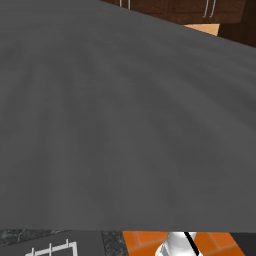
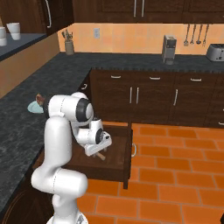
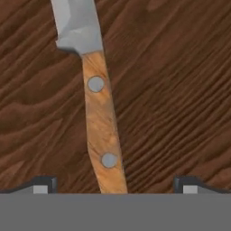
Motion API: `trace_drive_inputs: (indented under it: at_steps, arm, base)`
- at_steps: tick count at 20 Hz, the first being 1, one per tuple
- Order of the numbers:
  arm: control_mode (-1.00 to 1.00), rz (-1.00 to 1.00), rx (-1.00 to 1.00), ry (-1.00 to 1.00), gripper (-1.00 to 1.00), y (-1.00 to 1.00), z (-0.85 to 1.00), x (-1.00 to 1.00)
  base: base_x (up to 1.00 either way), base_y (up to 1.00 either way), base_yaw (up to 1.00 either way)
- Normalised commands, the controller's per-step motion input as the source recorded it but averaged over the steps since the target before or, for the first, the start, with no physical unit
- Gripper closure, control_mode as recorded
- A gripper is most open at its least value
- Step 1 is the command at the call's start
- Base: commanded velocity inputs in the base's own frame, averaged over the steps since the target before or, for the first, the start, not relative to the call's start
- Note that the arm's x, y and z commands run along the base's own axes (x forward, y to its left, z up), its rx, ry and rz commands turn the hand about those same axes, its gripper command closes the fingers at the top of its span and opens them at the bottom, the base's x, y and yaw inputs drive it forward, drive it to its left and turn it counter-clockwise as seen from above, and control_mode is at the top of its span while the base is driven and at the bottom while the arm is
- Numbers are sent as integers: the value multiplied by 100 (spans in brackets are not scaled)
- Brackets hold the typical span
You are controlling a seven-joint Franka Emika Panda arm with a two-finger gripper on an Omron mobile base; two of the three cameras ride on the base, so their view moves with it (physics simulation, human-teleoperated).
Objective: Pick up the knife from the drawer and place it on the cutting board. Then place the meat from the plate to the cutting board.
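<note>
The knife (image 3: 101,131) lies on the wooden floor of the open drawer (image 3: 180,90). It has a silvery blade and a light wooden handle with two rivets. My gripper (image 3: 115,185) hangs open just above it, one fingertip on each side of the handle's end and neither touching it. From the right base view, the arm bends down into the drawer (image 2: 114,151), where the gripper (image 2: 97,151) is low inside and the knife's handle (image 2: 101,156) pokes out beneath it. The meat (image 2: 40,99) sits on a pale blue plate (image 2: 32,106) on the counter to the left. The cutting board is out of view.
The drawer's front panel (image 2: 129,153) juts out over the orange tile floor (image 2: 175,183). A dark speckled counter (image 2: 22,131) runs along the left. Dark lower cabinets (image 2: 153,100) stand behind. A coffee machine (image 2: 169,48) and toaster (image 2: 215,52) sit far back. A grey surface (image 1: 125,125) fills the left base view.
</note>
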Motion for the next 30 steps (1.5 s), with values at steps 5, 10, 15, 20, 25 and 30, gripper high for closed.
trace_drive_inputs:
  at_steps: [5, 10, 15, 20, 25, 30]
  arm:
    - [-100, 0, 0, 1, -100, -11, -49, 13]
    - [-100, 0, 0, 1, 100, 0, -41, 1]
    - [-100, 0, 0, 0, 100, -3, 0, -3]
    - [-100, -5, 0, -6, 100, -9, 38, -35]
    - [-100, -23, 3, -1, 100, -52, 100, -22]
    - [-100, -24, 2, -11, 100, -54, 100, -26]
  base:
    - [0, 0, 0]
    - [0, 0, 0]
    - [0, 0, 0]
    - [0, 0, 0]
    - [0, 0, 0]
    - [0, 0, 0]
